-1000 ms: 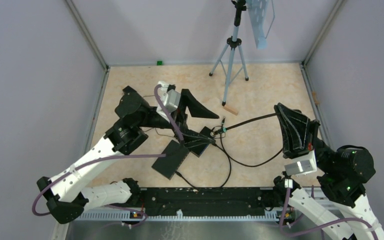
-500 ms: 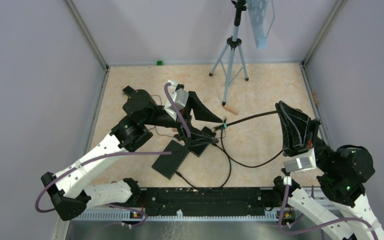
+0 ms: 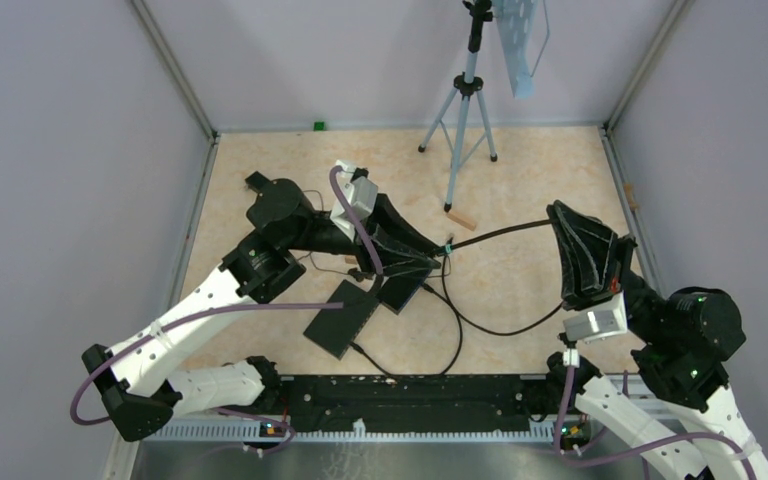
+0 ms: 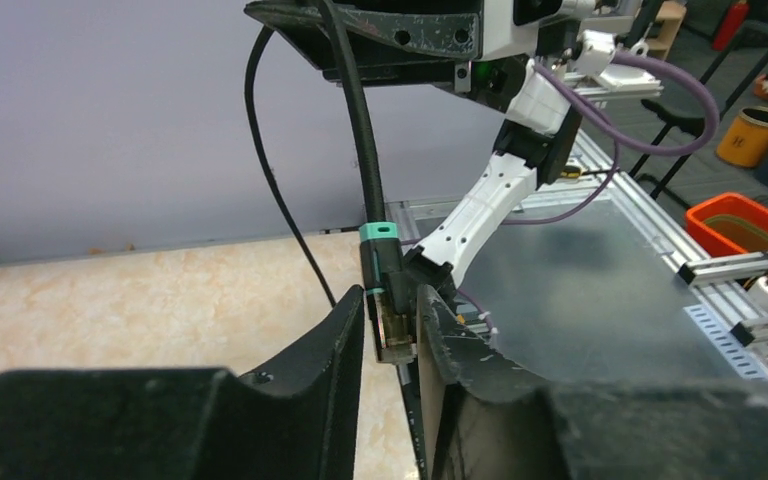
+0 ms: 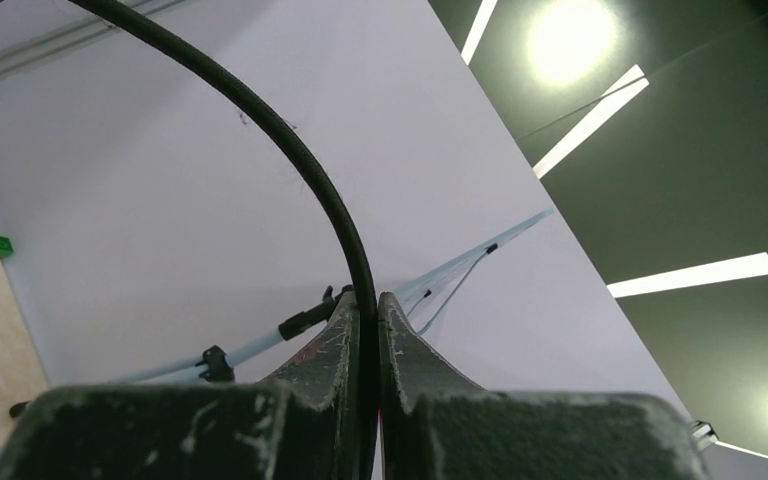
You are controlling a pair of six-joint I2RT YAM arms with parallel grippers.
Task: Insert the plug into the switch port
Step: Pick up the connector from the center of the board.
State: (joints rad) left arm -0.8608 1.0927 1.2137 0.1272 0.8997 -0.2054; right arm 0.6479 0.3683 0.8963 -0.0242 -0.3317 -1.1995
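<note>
The plug, clear with a green-banded black boot, hangs at the end of a black cable above the table. My left gripper has its fingers against both sides of the plug, shut on it; from above, the left gripper meets the plug. My right gripper is shut on the cable farther along, which runs between its fingers in the right wrist view. The black switch box lies on the table below the left arm; its port is hidden.
A second, smaller black box lies beside the switch. Slack cable loops over the table. A tripod stands at the back with a small wooden block near its foot. Grey walls enclose the table.
My left gripper moved only slightly at the plug and its jaws narrowed from wide open onto it. The right arm stayed almost still, holding the cable.
</note>
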